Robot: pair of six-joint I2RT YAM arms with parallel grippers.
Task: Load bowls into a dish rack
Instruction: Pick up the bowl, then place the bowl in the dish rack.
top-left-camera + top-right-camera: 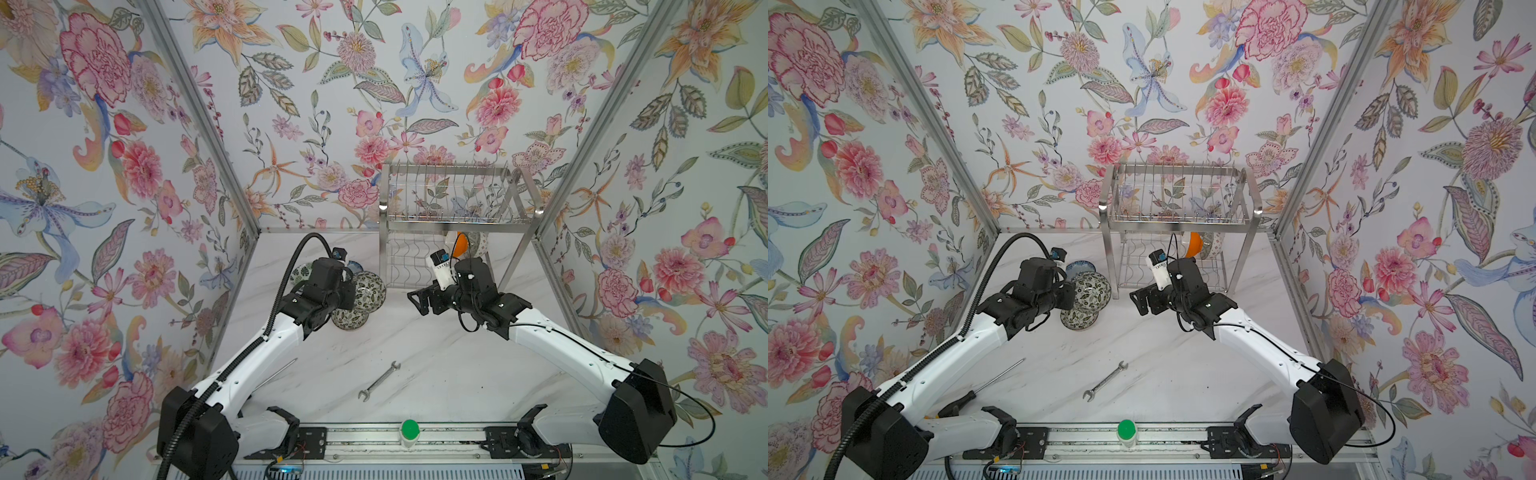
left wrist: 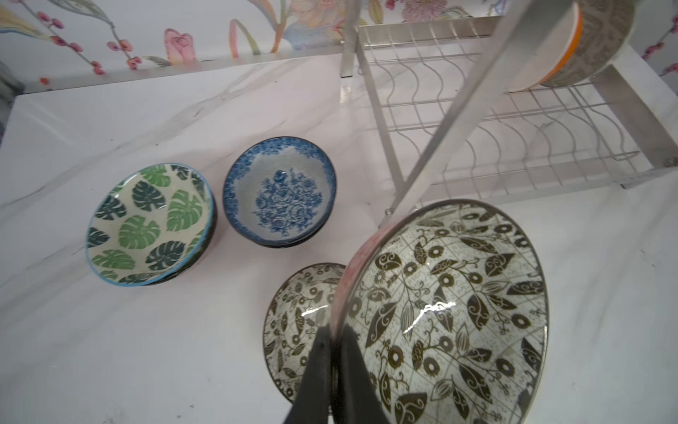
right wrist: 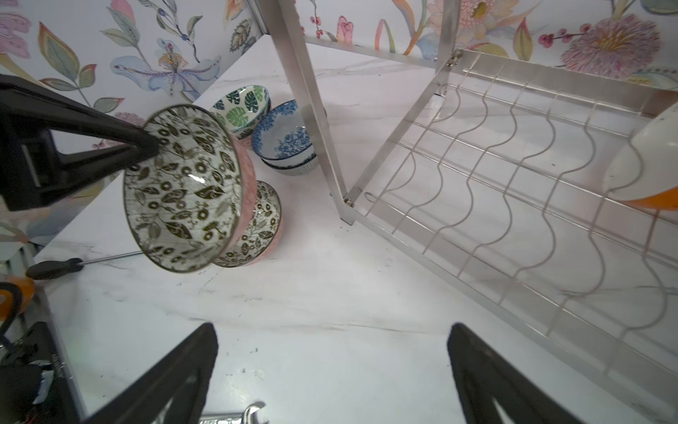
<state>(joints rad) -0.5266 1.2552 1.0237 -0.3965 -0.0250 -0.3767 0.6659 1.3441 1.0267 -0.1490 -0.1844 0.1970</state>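
Glossy round bowl (image 2: 447,312), wavy wire rack (image 1: 457,225)

The dish rack (image 1: 446,225) is bright, polished metal wire and strip. The leaf-patterned bowl (image 2: 451,308) is glazed ceramic, glossy enough to catch glints. The tabletop (image 1: 436,353) looks like smooth, veined white marble with a soft sheen. The spanner (image 1: 380,381) is bare grey metal, and the screwdriver (image 3: 55,268) has a matt black handle.

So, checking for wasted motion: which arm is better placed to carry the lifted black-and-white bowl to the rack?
Right, likely: the left tool is shut on the rim of the bowl; the right tool is open and empty in front of the rack, ready to take it.
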